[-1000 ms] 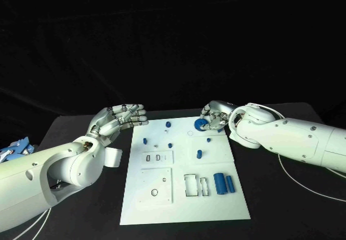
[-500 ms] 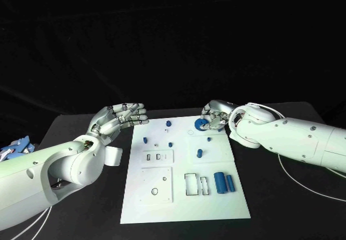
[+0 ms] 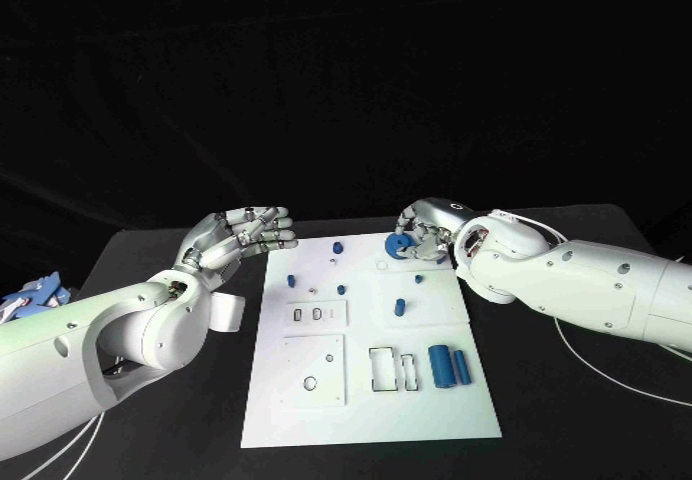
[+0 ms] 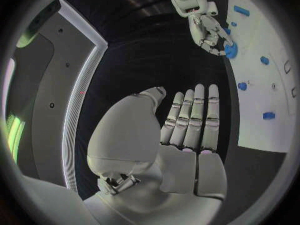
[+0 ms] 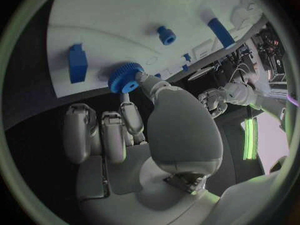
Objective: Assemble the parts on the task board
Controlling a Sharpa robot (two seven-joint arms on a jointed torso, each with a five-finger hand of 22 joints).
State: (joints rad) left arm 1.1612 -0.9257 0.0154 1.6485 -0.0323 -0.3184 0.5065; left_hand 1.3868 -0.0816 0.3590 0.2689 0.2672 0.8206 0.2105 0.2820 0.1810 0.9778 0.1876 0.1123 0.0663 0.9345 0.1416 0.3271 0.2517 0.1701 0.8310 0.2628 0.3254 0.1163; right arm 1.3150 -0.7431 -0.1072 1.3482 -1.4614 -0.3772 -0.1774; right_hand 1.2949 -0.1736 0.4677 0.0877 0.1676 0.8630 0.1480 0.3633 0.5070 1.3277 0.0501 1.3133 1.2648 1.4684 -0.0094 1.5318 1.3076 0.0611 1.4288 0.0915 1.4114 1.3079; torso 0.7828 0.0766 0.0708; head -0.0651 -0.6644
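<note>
Right hand point(image 3: 421, 236) pinches a blue toothed gear point(image 3: 400, 246) between thumb and a finger, at the far right corner of the white task board point(image 3: 361, 400); the right wrist view shows the gear point(image 5: 125, 78) at the fingertips just over the board edge. Left hand point(image 3: 238, 238) hovers off the board's far left corner, fingers straight and together, holding nothing. On the board: small blue pegs point(image 3: 338, 246) near the far end, two blue cylinders point(image 3: 449, 367) lying side by side near the right edge beside a rectangular slot. Board lies on the black surface point(image 3: 562, 420).
</note>
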